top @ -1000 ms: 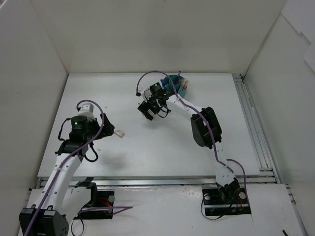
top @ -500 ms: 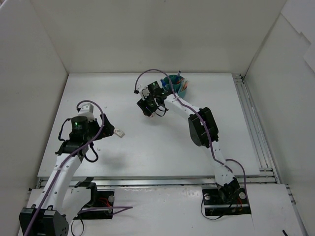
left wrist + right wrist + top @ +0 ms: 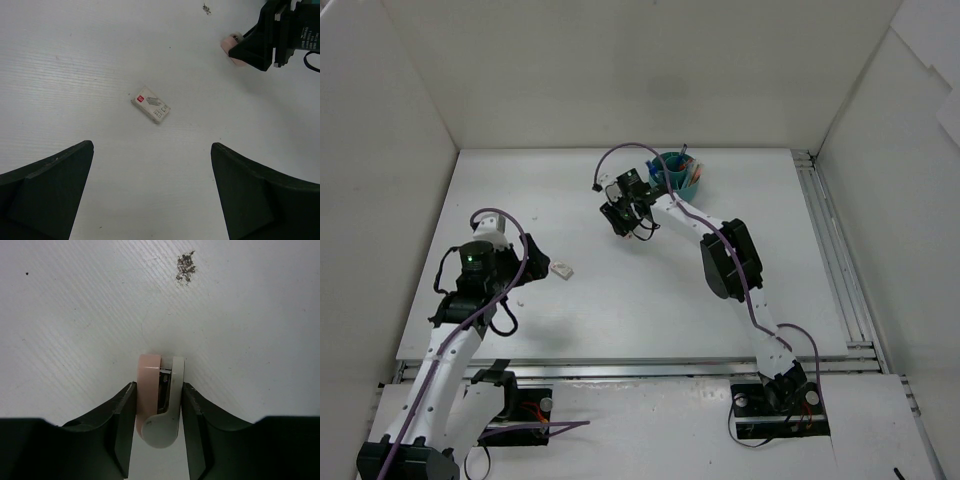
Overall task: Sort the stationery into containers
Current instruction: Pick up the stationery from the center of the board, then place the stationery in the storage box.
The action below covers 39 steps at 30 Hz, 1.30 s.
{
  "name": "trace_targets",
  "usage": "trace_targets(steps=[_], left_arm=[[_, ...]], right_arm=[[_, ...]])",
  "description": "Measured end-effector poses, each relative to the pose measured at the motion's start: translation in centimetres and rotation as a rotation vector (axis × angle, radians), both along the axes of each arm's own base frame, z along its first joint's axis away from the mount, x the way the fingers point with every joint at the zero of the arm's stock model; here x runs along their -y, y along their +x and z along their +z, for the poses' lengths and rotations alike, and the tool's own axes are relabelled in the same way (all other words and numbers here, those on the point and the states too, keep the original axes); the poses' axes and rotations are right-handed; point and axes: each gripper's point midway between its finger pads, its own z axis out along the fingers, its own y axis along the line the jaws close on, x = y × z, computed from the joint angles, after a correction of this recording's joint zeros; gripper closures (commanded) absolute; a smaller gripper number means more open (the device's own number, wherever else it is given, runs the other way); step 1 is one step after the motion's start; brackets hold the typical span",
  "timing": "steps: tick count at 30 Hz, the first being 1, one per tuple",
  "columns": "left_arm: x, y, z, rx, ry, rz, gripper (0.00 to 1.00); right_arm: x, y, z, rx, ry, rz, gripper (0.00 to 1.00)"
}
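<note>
Pink-and-white piece (image 3: 149,375) pinched in our right claw (image 3: 158,389), left of the teal cup (image 3: 678,175).
We see the right claw's two fingers (image 3: 120,420) pressed against either side of the piece, low over the far middle of the desk (image 3: 75,300). Our left claw (image 3: 151,147) stands wide open above a white labelled box of staples lying flat on the desk, nearer and further left, well apart from the cup.
</note>
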Motion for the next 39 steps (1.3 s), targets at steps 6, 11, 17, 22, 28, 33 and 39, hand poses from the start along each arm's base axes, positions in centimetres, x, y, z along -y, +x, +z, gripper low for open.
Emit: trace_targets(steps=[6, 11, 17, 22, 28, 33, 39], left_arm=[[0.0, -0.2, 0.7, 0.027, -0.002, 0.000, 0.00], [0.0, -0.1, 0.3, 0.012, -0.004, 0.002, 0.00], [0.1, 0.6, -1.6, -0.058, -0.006, 0.003, 0.00], [0.5, 1.3, -2.9, -0.114, -0.016, -0.005, 0.00], [0.7, 3.0, -2.4, -0.119, -0.024, -0.007, 0.00], [1.0, 4.3, -2.2, -0.121, -0.029, -0.009, 0.00], [1.5, 5.4, -2.8, -0.156, -0.034, -0.015, 0.00]], right_arm=[[0.4, 0.0, 0.3, 0.012, -0.027, -0.031, 0.85], [1.3, 0.4, 3.7, 0.053, -0.019, -0.066, 0.88], [5.9, 4.5, 15.0, 0.205, 0.146, -0.213, 0.87], [15.5, 10.4, 24.0, 0.397, 0.247, -0.428, 0.85], [23.7, 15.0, 27.1, 0.513, 0.257, -0.619, 0.83], [23.7, 19.0, 24.9, 0.527, 0.288, -0.632, 0.81], [22.0, 20.7, 16.0, 0.388, 0.282, -0.591, 0.79]])
